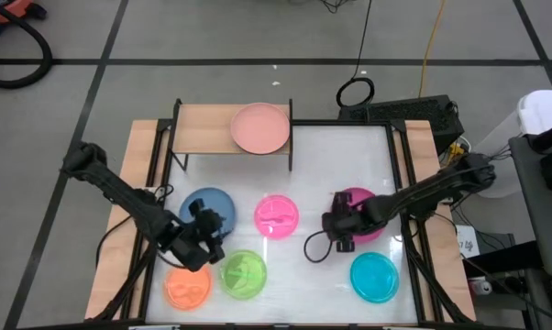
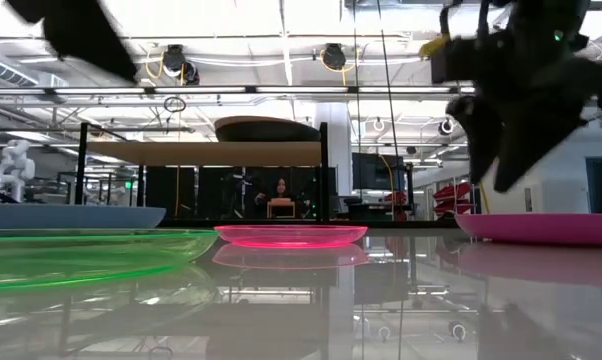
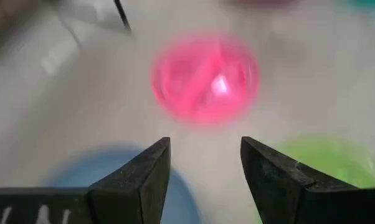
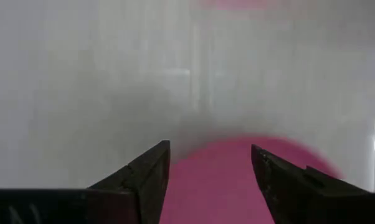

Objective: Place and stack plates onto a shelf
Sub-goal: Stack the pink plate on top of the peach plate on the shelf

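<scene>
While both end effectors gape empty, left [image 1: 205, 240] overhangs blue plate [image 1: 209, 203], right [image 1: 338, 223] magenta plate [image 1: 361, 203].

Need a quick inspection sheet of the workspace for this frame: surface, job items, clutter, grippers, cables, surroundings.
Surface: white tabletop, glossy.
Job's things: salmon plate on the shelf; blue plate, pink plate, magenta plate, green plate, orange plate and cyan plate on the tabletop. A grey plate is not seen.
Clutter: nothing seen.
Grippers: left gripper open, empty, over the blue plate's edge; right gripper open, empty, over the magenta plate.
Cables: yellow cable on the floor; black cable loop.
Surroundings: grey floor; a person behind the table.
</scene>
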Action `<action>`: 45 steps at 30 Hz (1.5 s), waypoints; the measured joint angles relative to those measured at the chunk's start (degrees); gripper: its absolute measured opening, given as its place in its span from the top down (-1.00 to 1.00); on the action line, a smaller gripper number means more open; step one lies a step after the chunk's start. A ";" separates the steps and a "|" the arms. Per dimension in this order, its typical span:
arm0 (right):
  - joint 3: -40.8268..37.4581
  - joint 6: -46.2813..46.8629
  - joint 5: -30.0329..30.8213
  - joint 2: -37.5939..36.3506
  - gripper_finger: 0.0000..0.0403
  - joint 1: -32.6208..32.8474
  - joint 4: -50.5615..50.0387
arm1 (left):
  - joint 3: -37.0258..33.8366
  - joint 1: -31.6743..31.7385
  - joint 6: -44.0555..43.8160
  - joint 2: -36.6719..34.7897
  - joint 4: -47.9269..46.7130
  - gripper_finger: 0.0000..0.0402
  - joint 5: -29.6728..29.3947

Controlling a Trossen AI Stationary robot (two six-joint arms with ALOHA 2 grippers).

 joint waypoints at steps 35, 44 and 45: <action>-8.05 27.88 3.54 3.38 -0.01 6.88 0.18 | -25.53 -0.69 55.22 -3.27 102.98 0.00 -7.44; -8.65 27.19 5.17 3.46 0.39 6.95 2.58 | -27.55 -0.67 56.38 -3.21 111.40 0.00 -5.62; -8.67 27.10 5.45 3.49 0.46 7.03 2.90 | -27.55 -0.62 55.88 -3.21 111.39 0.00 -5.62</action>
